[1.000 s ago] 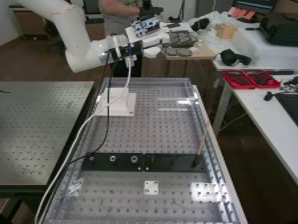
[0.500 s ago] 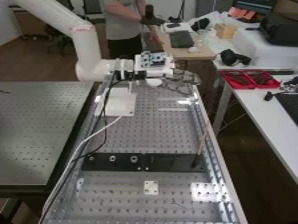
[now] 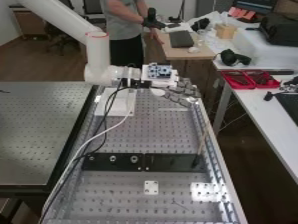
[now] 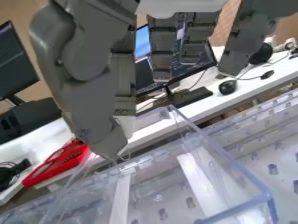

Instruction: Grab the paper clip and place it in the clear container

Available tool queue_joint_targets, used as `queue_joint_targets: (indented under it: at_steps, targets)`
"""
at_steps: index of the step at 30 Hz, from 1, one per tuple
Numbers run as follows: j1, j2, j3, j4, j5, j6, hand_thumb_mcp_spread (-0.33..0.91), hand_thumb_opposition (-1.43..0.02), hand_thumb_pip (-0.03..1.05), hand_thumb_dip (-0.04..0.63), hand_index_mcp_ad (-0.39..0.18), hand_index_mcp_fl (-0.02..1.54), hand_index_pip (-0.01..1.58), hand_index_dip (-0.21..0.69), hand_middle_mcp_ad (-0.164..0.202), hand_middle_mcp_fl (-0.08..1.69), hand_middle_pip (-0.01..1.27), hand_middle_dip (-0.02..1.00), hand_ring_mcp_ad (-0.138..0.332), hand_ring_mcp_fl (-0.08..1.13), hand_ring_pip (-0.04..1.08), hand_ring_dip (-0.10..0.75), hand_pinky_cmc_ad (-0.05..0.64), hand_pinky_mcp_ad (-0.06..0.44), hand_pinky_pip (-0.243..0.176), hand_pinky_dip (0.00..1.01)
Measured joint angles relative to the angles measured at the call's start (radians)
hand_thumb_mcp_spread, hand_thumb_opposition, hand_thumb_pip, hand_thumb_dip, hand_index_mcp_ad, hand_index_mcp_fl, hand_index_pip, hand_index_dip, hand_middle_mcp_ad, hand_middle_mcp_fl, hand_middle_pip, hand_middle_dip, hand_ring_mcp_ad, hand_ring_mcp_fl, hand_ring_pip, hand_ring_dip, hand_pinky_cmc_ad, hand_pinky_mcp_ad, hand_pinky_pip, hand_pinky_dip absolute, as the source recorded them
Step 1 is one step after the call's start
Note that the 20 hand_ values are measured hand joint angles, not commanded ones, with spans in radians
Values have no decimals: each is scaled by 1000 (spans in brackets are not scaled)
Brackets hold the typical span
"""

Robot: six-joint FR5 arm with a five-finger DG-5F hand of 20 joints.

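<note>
Perforated tabletop (image 3: 133,135) extends under and around the robot hand (image 3: 178,91). Clear container (image 4: 229,157) sits below the hand: near end cut off in wrist view, walls see-through and hard to trace, full long axis unclear. Two white strips (image 4: 199,182) in it run parallel, roughly the way the hand points in high view. Can't tell how far open the hand is or whether it has hold of anything. Paper clip: can't confirm. Thin wire-like bit (image 4: 124,158) just beside the hand's lower end, too small to identify; direction and long axis unreadable.
</note>
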Motion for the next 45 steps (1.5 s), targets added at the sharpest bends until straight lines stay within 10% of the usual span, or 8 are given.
queue_joint_targets:
  at_steps: [8, 14, 21, 45]
  targets:
    - [-5, -22, 36, -72, -23, 25, 534, -937, 581, 298, -152, 539, 1428, 147, 77, 173, 124, 173, 101, 14, 96, 87, 325, 272, 21, 192]
    - [-14, -7, 35, -112, -49, 43, 443, -846, 634, 298, -155, 124, 1281, 91, 75, 45, 124, 173, 101, 0, 98, 87, 325, 272, 2, 216]
    - [-28, 39, 2, -110, -62, 43, 335, -771, 648, 267, -152, 23, 1094, 16, 75, 7, 124, 173, 101, 2, 98, 87, 325, 272, -61, 354]
    - [-126, 447, -59, -348, -176, -50, 248, -719, 572, 209, -105, 56, 194, 147, 75, 10, 124, 173, 120, 2, 70, 87, 365, 274, -108, 410]
